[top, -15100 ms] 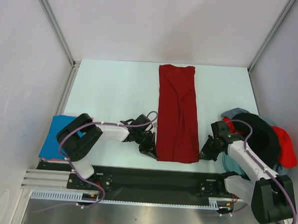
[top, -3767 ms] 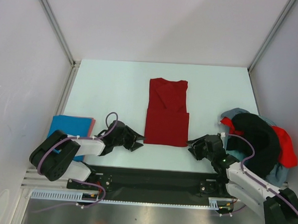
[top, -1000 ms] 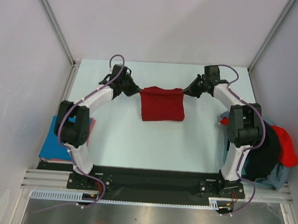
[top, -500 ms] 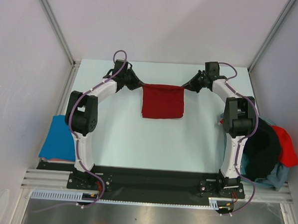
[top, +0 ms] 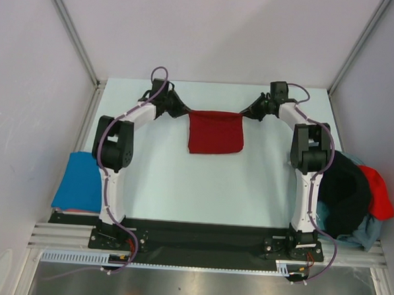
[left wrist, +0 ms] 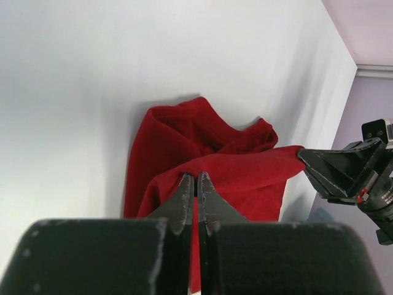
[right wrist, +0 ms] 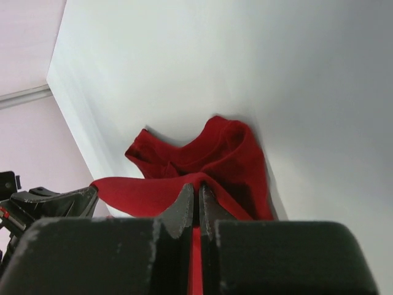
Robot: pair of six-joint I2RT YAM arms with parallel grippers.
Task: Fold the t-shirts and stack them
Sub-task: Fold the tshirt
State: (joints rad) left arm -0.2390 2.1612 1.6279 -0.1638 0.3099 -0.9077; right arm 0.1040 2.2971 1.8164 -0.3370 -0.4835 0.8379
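Observation:
A dark red t-shirt (top: pixel 215 133) hangs folded between my two grippers over the far middle of the table, its top edge stretched taut and its lower part draping down. My left gripper (top: pixel 185 112) is shut on the shirt's top left corner, with red cloth (left wrist: pixel 202 166) pinched between the fingers. On the opposite corner my right gripper (top: pixel 245 114) is shut too, with the same cloth (right wrist: pixel 206 163) caught in its fingers. A folded bright blue t-shirt (top: pixel 76 187) lies at the near left. A heap of black, bright red and grey-blue t-shirts (top: pixel 353 189) sits at the right.
The white table (top: pixel 149 178) is walled by pale panels at the back and both sides. Both arms reach far forward, elbows raised over the table's sides. A black rail (top: pixel 199 237) runs along the near edge by the arm bases.
Both grippers have carried the red shirt slightly farther back and up. The arms have stretched out more, and the cloth hangs a little shorter.

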